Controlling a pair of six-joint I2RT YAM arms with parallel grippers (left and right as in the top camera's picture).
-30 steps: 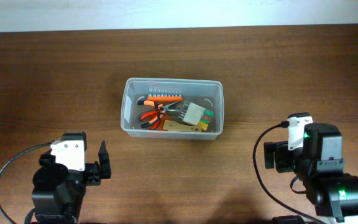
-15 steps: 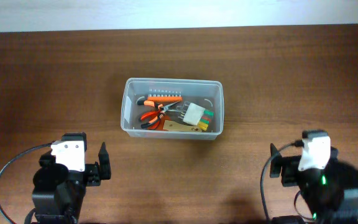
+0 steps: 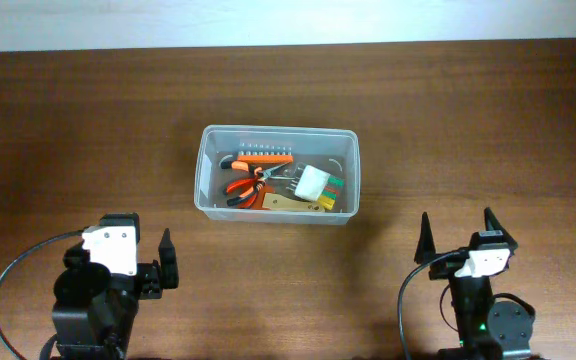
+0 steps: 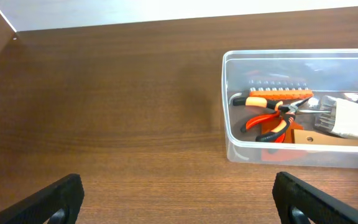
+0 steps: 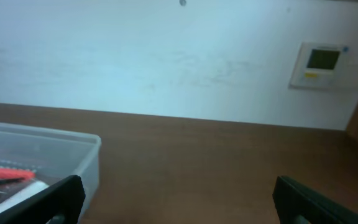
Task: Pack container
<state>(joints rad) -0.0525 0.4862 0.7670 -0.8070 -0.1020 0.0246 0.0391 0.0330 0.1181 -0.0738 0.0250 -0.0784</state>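
The clear plastic container (image 3: 205,170) stands in the middle of the wooden table. It holds orange-handled pliers (image 3: 245,187), an orange bit strip (image 3: 263,158), a white block (image 3: 311,181) and a tan card. It shows in the left wrist view (image 4: 226,99) at right and in the right wrist view (image 5: 86,155) at lower left. My left gripper (image 3: 153,255) is open and empty at the front left, well short of the container. My right gripper (image 3: 457,232) is open and empty at the front right, fingers wide apart.
A white wall runs behind the table's far edge, with a small wall thermostat (image 5: 319,63) in the right wrist view. Bare wood surrounds the container. Black cables (image 3: 8,275) loop beside both arm bases.
The right arm has turned almost in place, its gripper now pointing forward with fingers spread. The left arm and the container have not moved.
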